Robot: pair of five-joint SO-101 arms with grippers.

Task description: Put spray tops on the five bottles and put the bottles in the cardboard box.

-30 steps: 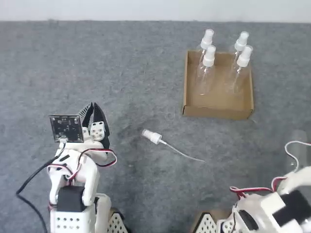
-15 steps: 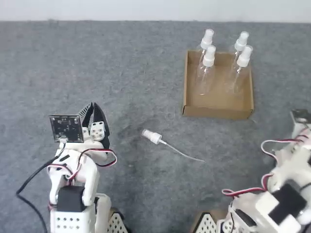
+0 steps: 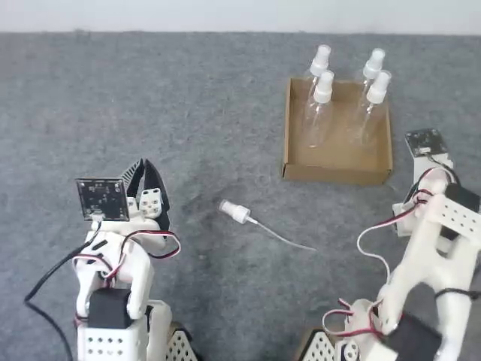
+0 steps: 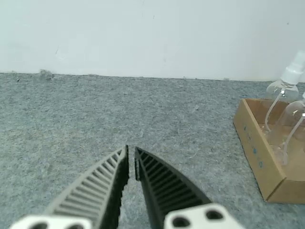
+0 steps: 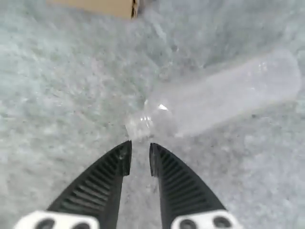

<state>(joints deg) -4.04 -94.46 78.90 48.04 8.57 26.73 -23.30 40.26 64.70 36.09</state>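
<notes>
Several clear bottles with white spray tops stand in the cardboard box at the back right. A loose spray top lies on the carpet in front of the box, its thin tube trailing right. In the right wrist view an uncapped clear bottle lies on its side. My right gripper sits just short of the bottle's neck, narrowly open and empty. My left gripper is shut and empty, hovering over the carpet at the front left.
The right arm stretches up along the table's right side, just right of the box. A corner of the box lies beyond the lying bottle. Grey carpet covers the table, and a white wall runs behind it.
The right arm has swung up from the front right corner and stretched forward to beside the box. The left arm, spray top and box have not moved.
</notes>
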